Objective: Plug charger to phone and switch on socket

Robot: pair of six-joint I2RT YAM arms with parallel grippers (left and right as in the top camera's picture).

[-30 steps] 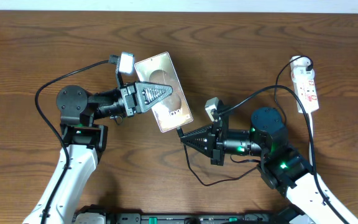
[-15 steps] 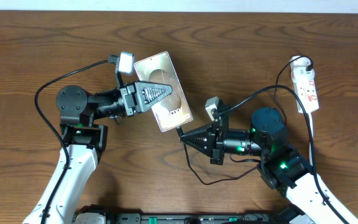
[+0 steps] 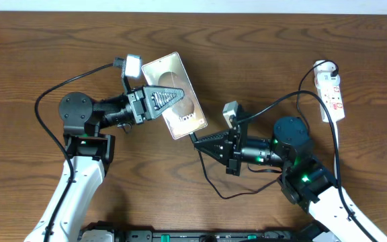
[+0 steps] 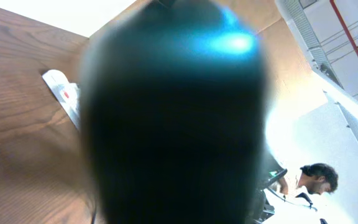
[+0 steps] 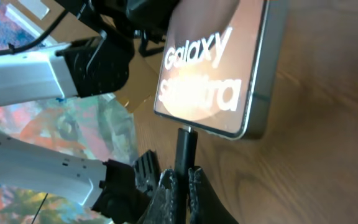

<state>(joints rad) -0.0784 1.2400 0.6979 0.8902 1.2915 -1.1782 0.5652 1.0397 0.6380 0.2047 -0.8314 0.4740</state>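
My left gripper (image 3: pixel 173 99) is shut on the phone (image 3: pixel 175 96), holding it tilted above the table; its screen reads "Galaxy" in the right wrist view (image 5: pixel 213 65). In the left wrist view a dark blur fills the middle of the frame. My right gripper (image 3: pixel 199 140) is shut on the charger plug (image 5: pixel 184 152), whose tip touches the phone's bottom edge. The black cable (image 3: pixel 237 195) loops back under the right arm. The white socket strip (image 3: pixel 331 94) lies at the far right, also in the left wrist view (image 4: pixel 64 96).
The strip's white cord (image 3: pixel 334 144) runs down the right side past the right arm. The left arm's black cable (image 3: pixel 52 101) arcs at the left. A person (image 4: pixel 319 180) shows beyond the table in the left wrist view.
The phone has shifted slightly up and left with the left gripper. The right gripper has moved up with the plug, keeping its tip at the phone's bottom edge.
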